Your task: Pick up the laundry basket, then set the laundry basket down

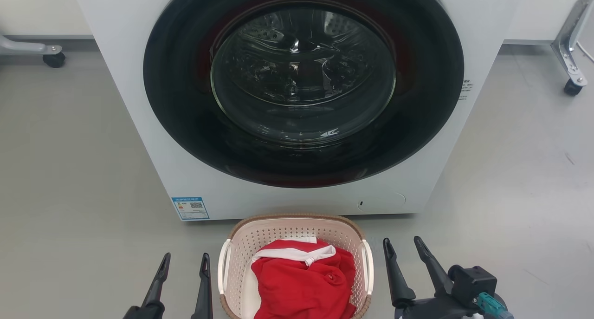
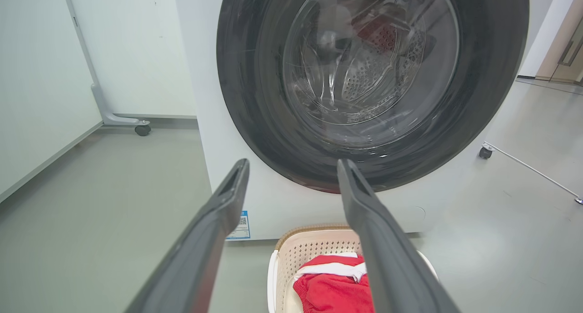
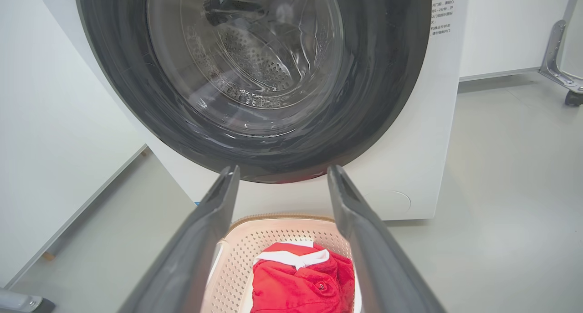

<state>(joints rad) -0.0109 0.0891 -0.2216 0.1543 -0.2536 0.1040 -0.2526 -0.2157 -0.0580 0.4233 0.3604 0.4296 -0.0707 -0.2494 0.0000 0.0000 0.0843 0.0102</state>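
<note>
Currently holding nothing, left gripper (image 1: 185,258) and right gripper (image 1: 402,241) wide beside laundry basket (image 1: 278,235); might tip it, spilling red garment (image 1: 301,286), if lifting unevenly.

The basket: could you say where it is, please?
Head view, bottom centre: the basket sits on the floor before the washer, between left gripper and right gripper.

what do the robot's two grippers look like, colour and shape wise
Both the left gripper and right gripper have two long, matte dark grey fingers tapering to narrow tips. At the right one's base sits a black boxy housing with a teal plug.
</note>
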